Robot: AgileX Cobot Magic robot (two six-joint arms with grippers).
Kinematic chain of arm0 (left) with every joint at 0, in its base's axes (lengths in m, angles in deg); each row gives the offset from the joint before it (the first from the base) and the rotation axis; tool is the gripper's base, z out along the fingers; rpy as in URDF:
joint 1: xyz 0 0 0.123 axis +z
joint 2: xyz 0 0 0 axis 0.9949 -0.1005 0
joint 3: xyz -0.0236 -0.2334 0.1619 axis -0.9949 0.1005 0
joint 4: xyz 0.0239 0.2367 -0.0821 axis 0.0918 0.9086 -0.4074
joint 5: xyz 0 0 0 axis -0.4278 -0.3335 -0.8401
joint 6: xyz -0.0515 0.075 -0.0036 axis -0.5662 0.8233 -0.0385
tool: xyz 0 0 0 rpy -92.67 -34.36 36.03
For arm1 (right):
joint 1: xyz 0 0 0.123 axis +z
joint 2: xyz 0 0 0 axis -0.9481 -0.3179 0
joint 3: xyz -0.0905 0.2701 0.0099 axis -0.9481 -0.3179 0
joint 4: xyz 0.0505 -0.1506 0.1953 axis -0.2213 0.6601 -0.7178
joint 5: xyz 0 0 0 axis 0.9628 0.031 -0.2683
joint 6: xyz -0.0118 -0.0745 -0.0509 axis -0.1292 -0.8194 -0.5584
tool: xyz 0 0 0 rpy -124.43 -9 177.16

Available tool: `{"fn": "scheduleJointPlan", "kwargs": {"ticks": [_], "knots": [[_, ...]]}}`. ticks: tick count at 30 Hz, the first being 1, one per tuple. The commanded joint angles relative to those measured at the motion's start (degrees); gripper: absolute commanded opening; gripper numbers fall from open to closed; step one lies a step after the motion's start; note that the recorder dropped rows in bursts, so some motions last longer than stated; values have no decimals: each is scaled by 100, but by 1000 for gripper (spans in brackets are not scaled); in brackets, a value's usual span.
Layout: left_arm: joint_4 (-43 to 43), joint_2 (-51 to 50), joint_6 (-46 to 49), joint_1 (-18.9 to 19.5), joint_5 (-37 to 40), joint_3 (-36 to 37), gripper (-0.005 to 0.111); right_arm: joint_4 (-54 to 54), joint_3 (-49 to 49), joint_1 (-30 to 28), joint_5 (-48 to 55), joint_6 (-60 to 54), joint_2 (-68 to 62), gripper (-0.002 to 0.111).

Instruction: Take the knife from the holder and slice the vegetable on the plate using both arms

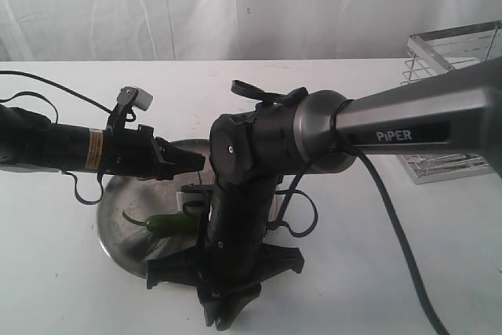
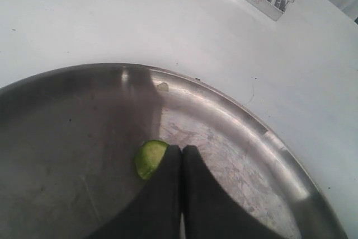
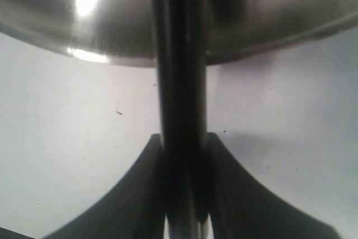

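"PiPER" lettering marks the right arm (image 1: 408,127) at frame right; its right end effector (image 3: 182,194) grips the knife (image 3: 180,82). Left end effector (image 2: 182,158) is clenched above the plate (image 2: 268,155).

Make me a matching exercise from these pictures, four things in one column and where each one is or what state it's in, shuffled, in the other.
Things:
1. vegetable
2. knife
3. holder
4. left gripper

States or places:
A. standing on the white table, off the plate
B. lying on the plate
C. fingers pressed together, beside a cut green slice
D. clamped between the right gripper fingers

Pairs: 1-B, 2-D, 3-A, 4-C
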Motion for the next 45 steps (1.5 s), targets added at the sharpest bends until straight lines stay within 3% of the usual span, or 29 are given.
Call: {"fn": "scheduleJointPlan", "kwargs": {"ticks": [1, 6, 17, 20, 27, 36, 45], "knots": [[89, 27, 31, -24, -52, -2, 0, -19, -30, 12, -68, 30, 11, 0], [-70, 27, 226, -24, -444, -2, 0, -6, -30, 12, -79, 30, 11, 0], [134, -187, 254, -187, -371, -2, 0, -6, -30, 12, -254, 30, 11, 0], [266, -365, 242, -369, -121, -2, 0, -6, -30, 12, -254, 30, 11, 0], [827, -664, -548, -478, 1255, -2, 0, -6, -30, 12, -273, 30, 11, 0], [794, -816, -760, -478, 1252, -6, 0, 20, -30, 12, -243, 17, 11, 0], [1059, -816, -980, -478, 1265, -37, 0, 263, -30, 12, 779, -28, 32, 0]]}}
